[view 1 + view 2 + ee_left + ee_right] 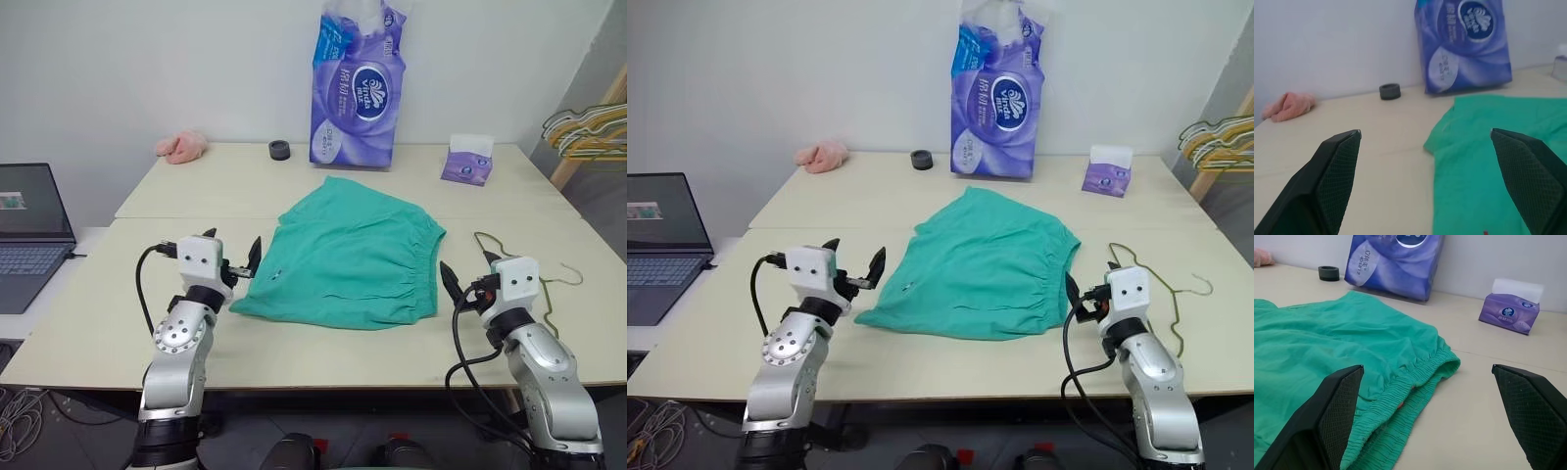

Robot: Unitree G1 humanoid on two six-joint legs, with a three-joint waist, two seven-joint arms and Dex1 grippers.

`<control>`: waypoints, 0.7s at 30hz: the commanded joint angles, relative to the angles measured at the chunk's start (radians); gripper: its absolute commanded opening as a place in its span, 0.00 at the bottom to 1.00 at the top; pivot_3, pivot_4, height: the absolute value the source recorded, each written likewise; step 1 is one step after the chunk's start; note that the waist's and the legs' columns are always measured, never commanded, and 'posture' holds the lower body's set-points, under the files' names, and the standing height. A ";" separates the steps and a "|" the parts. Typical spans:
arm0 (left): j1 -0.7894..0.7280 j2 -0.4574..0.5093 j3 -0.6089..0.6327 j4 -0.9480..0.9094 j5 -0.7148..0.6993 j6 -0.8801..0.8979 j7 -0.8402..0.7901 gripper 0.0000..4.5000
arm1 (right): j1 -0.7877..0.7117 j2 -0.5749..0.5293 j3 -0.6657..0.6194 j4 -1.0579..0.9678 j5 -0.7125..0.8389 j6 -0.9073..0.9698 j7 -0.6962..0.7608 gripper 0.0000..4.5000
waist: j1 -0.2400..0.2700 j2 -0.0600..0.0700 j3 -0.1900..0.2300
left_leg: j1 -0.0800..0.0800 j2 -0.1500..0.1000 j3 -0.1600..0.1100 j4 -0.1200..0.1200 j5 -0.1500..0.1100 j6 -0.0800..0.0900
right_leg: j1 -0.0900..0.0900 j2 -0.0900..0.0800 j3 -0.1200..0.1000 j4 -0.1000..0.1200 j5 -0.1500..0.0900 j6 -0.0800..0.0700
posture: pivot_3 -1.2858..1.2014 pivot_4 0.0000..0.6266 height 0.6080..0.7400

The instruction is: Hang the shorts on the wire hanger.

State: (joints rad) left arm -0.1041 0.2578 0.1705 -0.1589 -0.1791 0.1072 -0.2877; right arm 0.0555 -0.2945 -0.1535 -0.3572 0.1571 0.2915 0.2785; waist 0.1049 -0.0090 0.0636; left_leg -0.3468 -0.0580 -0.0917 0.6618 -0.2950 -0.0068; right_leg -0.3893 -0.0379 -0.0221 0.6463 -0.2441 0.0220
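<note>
The teal-green shorts (343, 250) lie flat in the middle of the table (98, 323), gathered waistband (1415, 382) toward the right. The thin dark wire hanger (1157, 280) lies on the table at the right, partly hidden behind my right arm. My left gripper (233, 247) hovers open just left of the shorts' near left corner, nothing between its fingers (1337, 161). My right gripper (468, 272) stands open just right of the waistband, between shorts and hanger, holding nothing.
A tall purple tissue pack (358, 88) stands at the back, a black ring (280, 150) and a small pink cloth (181, 147) to its left, a purple tissue box (467, 160) to its right. A laptop (29, 230) sits far left. Coloured hangers (588, 132) hang far right.
</note>
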 commanded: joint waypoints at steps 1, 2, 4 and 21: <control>-0.003 0.009 0.016 -0.025 -0.055 -0.019 -0.045 0.99 | -0.022 -0.010 -0.003 -0.035 0.005 -0.022 0.005 1.00 | 0.000 0.000 0.000 | 0.000 0.000 0.000 0.000 0.000 0.000 | 0.000 0.000 0.000 0.000 0.000 0.000 | 0.56 0.01 1.00; -0.002 0.013 0.012 -0.024 -0.061 -0.019 -0.056 0.99 | -0.021 -0.011 -0.004 -0.035 0.005 -0.023 0.007 1.00 | -0.001 0.000 0.000 | 0.000 0.000 0.000 0.000 0.000 0.000 | 0.000 0.000 0.000 0.000 0.000 0.000 | 0.56 0.01 1.00; 0.003 0.027 -0.001 -0.029 -0.084 -0.007 -0.100 0.99 | -0.019 -0.016 -0.003 -0.035 0.005 -0.025 0.015 1.00 | -0.002 0.000 0.000 | 0.000 0.000 0.001 0.000 0.000 0.000 | 0.000 0.000 0.000 0.000 0.000 0.000 | 0.55 0.01 1.00; -0.043 0.585 -0.226 0.298 0.109 -0.302 -0.755 0.99 | 0.062 -0.352 0.213 -0.233 0.068 0.046 0.447 1.00 | -0.048 0.002 0.001 | 0.002 0.004 0.009 0.000 -0.003 0.005 | 0.000 0.002 0.005 0.000 -0.004 -0.006 | 0.54 0.03 1.00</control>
State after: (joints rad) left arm -0.1165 0.8237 -0.0454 0.1072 -0.1087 -0.1337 -1.0220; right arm 0.1142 -0.6275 0.0562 -0.5463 0.2107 0.3335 0.6839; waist 0.0565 -0.0071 0.0648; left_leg -0.3449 -0.0544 -0.0821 0.6615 -0.2978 -0.0016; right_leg -0.3894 -0.0362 -0.0173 0.6458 -0.2476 0.0164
